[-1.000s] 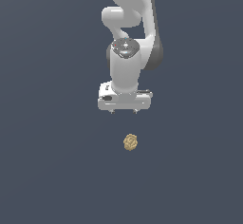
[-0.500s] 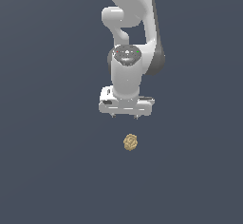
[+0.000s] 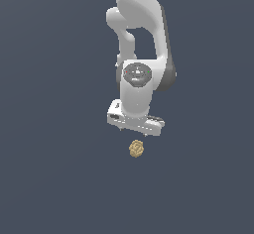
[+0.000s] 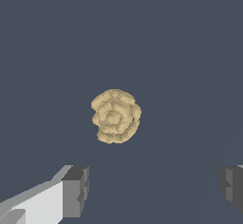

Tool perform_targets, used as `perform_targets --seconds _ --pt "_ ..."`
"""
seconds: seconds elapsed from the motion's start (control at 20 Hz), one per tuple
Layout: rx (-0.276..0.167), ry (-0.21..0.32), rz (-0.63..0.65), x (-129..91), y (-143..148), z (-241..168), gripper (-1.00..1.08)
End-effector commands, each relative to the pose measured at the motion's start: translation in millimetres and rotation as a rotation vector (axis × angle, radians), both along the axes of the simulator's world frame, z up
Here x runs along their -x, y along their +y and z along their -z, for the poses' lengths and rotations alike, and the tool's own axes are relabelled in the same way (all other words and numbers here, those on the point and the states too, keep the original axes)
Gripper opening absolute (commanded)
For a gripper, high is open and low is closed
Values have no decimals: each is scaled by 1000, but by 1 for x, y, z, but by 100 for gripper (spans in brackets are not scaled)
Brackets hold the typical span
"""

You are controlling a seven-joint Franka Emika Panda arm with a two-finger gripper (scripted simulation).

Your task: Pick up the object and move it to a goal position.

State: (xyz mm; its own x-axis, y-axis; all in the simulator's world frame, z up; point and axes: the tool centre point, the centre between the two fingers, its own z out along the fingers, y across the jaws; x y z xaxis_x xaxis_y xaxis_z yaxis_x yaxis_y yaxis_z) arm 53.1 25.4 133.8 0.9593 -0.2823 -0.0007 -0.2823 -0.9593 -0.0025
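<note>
White arm descending from the exterior view's upper edge, links stacked nearly vertical, wrist pointing straight down. Round grey joint cap with small red and green marks facing the camera on the wrist housing. Tool [image 3: 135, 127] hanging just above the object [image 3: 137, 148], not touching it, its crossbar tilted slightly, lower toward the exterior view's right. In the wrist view, tool [image 4: 152, 190] spread wide, dark grey fingertips [image 4: 76, 191] well apart, nothing between them.

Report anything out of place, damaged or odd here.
Nothing stands out. The tan lumpy object lies intact on the plain dark surface, and the open gripper hangs above it, not touching.
</note>
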Motion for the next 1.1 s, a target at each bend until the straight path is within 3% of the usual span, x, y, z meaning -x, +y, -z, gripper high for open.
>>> perform_targets --seconds 0.0,0.5,1.05 --pt "0 0 62 -9 4 8 100" --pt "2 0 226 -31 14 31 100" --pt "3 1 261 -35 17 38 100"
